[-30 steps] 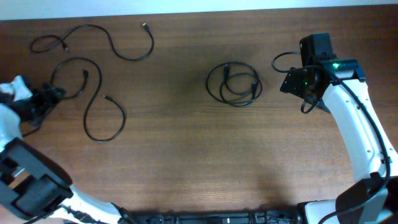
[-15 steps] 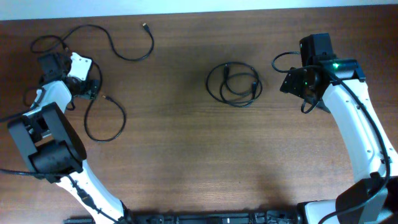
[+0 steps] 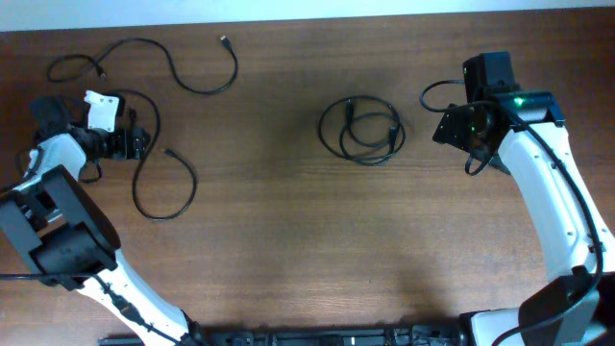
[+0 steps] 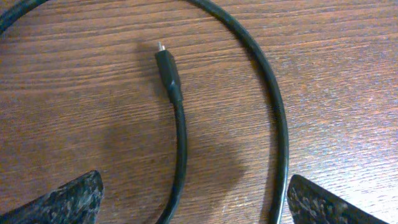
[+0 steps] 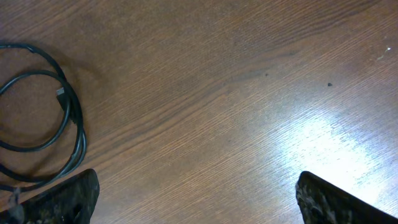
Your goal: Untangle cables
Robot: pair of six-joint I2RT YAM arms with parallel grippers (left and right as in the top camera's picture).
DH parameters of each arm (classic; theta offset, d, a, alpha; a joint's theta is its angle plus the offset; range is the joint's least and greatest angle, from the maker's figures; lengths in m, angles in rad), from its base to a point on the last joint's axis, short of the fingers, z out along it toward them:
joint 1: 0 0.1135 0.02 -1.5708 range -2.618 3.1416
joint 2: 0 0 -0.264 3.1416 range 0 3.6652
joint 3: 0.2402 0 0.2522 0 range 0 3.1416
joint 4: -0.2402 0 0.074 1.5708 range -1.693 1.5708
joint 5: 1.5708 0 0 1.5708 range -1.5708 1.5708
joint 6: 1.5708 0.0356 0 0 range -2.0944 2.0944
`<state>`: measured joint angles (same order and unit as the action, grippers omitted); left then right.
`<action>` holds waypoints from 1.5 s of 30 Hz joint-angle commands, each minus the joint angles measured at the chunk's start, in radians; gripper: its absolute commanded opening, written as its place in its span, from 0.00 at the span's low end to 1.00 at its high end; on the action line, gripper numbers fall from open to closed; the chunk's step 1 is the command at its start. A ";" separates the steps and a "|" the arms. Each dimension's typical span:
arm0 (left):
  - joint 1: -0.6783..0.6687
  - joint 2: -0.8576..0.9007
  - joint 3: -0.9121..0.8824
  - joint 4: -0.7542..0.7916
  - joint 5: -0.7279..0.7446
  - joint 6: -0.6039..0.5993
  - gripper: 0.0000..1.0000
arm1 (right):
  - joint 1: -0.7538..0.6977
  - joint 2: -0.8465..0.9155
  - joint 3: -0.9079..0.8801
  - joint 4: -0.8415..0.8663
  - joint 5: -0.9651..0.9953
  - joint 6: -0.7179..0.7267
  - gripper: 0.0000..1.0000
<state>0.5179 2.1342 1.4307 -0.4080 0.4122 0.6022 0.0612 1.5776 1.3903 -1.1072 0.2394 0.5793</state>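
A coiled bundle of thin black cables (image 3: 362, 130) lies at the table's middle; it also shows at the left edge of the right wrist view (image 5: 62, 124). Two loose black cables lie at the left: a wavy one at the back (image 3: 183, 77) and a looped one (image 3: 163, 187). My left gripper (image 3: 135, 144) is open low over the looped cable. In the left wrist view its plug end (image 4: 168, 68) and a curved strand (image 4: 277, 118) lie between the open fingers (image 4: 193, 199). My right gripper (image 3: 444, 127) is open and empty (image 5: 199, 199), just right of the bundle.
The table is brown wood (image 3: 288, 240). Its back edge runs along the top of the overhead view. A thicker black wire (image 3: 437, 93) loops from the right arm near its wrist. Both arm bases stand at the front corners.
My left arm has swung in from the far left edge over the looped cable, then shifted slightly left. The looped cable has shifted a little. The right arm has not moved.
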 commanded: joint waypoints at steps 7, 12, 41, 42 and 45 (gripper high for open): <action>-0.066 -0.019 -0.077 -0.008 -0.202 0.212 0.71 | -0.003 0.000 0.003 -0.001 0.016 0.002 0.99; -0.050 -0.019 -0.121 0.014 -0.245 0.117 0.02 | -0.003 0.000 0.003 -0.001 0.016 0.001 0.99; -0.223 -0.061 0.074 -0.429 -0.394 -0.843 0.70 | -0.003 0.000 0.003 -0.001 0.016 0.002 0.99; -0.223 -0.056 0.060 -0.412 -0.394 -0.869 0.66 | -0.003 0.000 0.003 -0.001 0.016 0.001 0.99; -0.222 -0.054 0.020 -0.348 -0.404 -0.871 0.42 | -0.003 0.000 0.003 -0.001 0.016 0.002 0.99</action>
<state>0.2939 2.0960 1.4681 -0.7712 0.0360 -0.2520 0.0612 1.5776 1.3903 -1.1069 0.2394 0.5789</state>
